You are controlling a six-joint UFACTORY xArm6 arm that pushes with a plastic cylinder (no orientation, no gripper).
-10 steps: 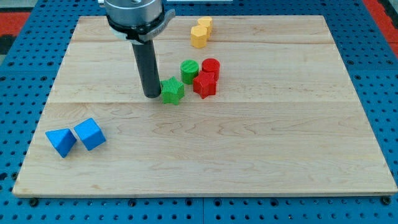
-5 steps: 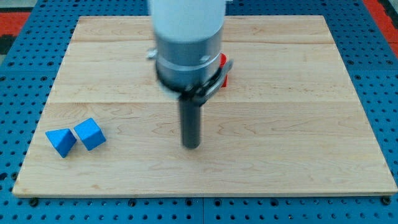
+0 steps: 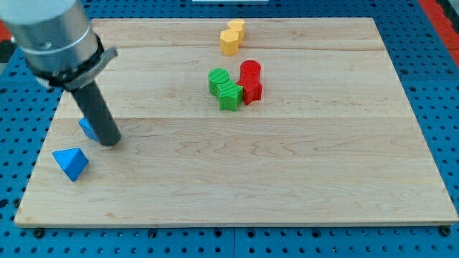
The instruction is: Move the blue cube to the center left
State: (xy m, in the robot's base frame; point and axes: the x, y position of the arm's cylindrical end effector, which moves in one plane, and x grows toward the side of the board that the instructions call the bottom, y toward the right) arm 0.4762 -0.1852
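The light wooden table [image 3: 301, 165] is lying on a blue pegboard [image 3: 445, 107]. The dark rod is leaning over the view's left side, its tip [image 3: 110, 142] resting on the table and touching the blue cube [image 3: 87, 128], which is sitting mostly hidden behind the rod near the left edge, about mid-height. The tool is a plain rod without jaws, so nothing is being clamped. A blue triangular block [image 3: 70, 163] is lying just below the cube, apart from it. Two green blocks [image 3: 225, 87] and two red blocks [image 3: 251, 81] are clustering near the centre-top; two yellow blocks [image 3: 232, 36] are sitting at the top.
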